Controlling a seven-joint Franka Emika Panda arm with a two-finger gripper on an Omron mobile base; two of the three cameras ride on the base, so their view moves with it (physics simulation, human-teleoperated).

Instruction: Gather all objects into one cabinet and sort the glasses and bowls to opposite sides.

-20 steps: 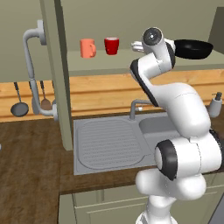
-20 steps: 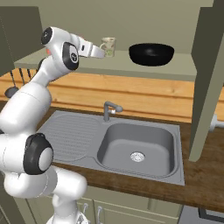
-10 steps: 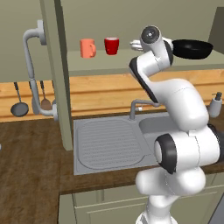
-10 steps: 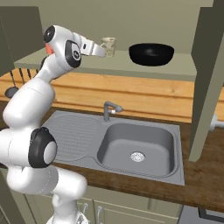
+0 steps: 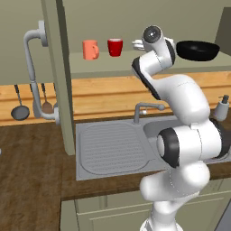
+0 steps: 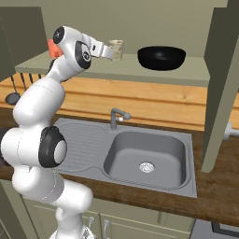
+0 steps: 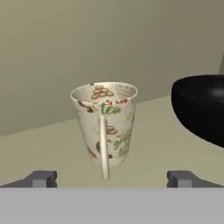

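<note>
My claw open in front of the beige mug on the cabinet shelf.

My claw (image 7: 112, 178) is spread wide, its two fingertips (image 7: 41, 178) standing apart on either side of the beige mug (image 7: 105, 124) without touching it; the mug stands upright on the pale shelf (image 7: 162, 144), handle turned toward me. The black bowl (image 6: 161, 57) sits on the same shelf just beside the mug, toward the right end. Farther left on the shelf stand the red cup (image 5: 115, 47) and the orange mug (image 5: 90, 49), close together. The sink (image 6: 144, 154) lies in the bench below.
</note>
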